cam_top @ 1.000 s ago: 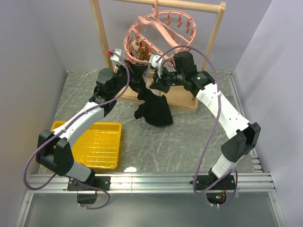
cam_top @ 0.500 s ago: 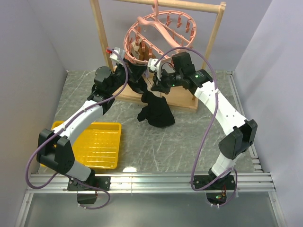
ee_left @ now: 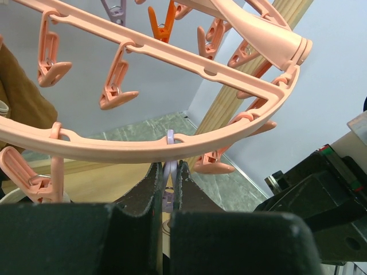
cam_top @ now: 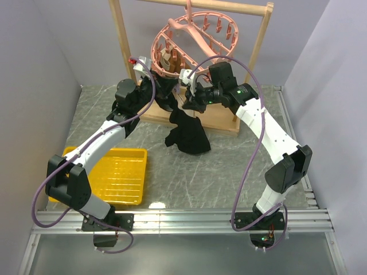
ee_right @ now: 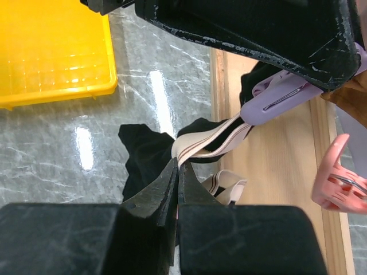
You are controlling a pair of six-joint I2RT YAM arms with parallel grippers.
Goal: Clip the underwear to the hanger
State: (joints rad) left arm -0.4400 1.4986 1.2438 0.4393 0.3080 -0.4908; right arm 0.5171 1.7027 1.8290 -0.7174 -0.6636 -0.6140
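Grey stone table (cam_top: 229, 166) with a wooden rack (cam_top: 121, 40) at the back and a yellow tray (cam_top: 106, 150) on the left. Pink hanger (cam_top: 198, 37) hooked on the rack's top bar. Left gripper (ee_left: 166, 172) squeezed tight on a purple peg (ee_left: 170, 137) under the hanger's ring. Right gripper (ee_right: 176, 169) pinched tight on the striped band of the black underwear (ee_right: 146, 154). Band pulled up to the purple peg; hard to tell if clipped. Rest of the underwear drooping down between both arms, near the rack's foot.

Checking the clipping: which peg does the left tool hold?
The lilac peg on the hanger, inside the left tool; its neighbours are salmon-pink.
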